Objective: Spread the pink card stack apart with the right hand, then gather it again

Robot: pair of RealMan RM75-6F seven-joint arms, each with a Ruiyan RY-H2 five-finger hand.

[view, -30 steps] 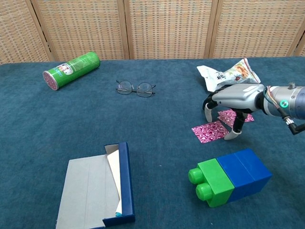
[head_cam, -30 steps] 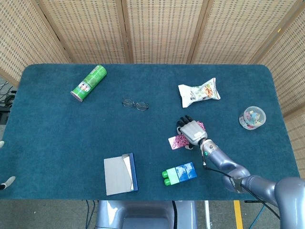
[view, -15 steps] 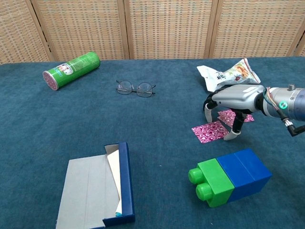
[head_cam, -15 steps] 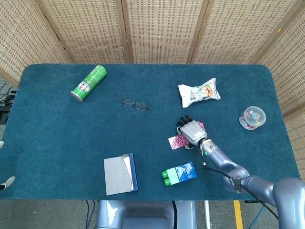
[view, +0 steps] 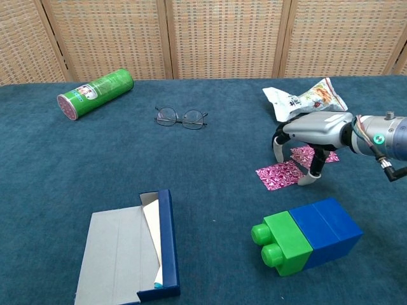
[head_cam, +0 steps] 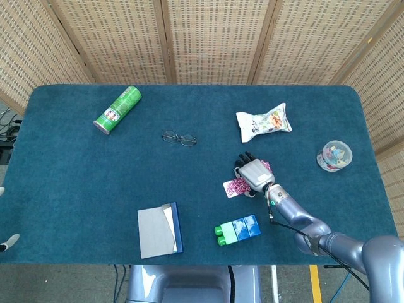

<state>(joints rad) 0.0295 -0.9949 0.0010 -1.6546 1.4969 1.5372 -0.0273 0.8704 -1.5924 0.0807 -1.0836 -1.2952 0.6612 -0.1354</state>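
The pink patterned cards (view: 280,175) lie spread on the blue cloth, one card to the left front and another (view: 306,155) partly under my right hand. My right hand (view: 313,136) arches palm down over them, its fingertips (view: 308,180) touching the cloth and the cards' edges. In the head view the pink cards (head_cam: 236,187) peek out left of the right hand (head_cam: 254,173), with a sliver (head_cam: 267,166) at its right. The hand grips nothing. My left hand is out of the chest view, and its fingertips show at the left edge of the head view.
A green and blue block (view: 307,236) lies just in front of the cards. A snack bag (view: 306,98) is behind the hand. Glasses (view: 181,117), a green can (view: 95,93), a blue-edged folder (view: 127,254) and a small plastic tub (head_cam: 334,155) lie around the table.
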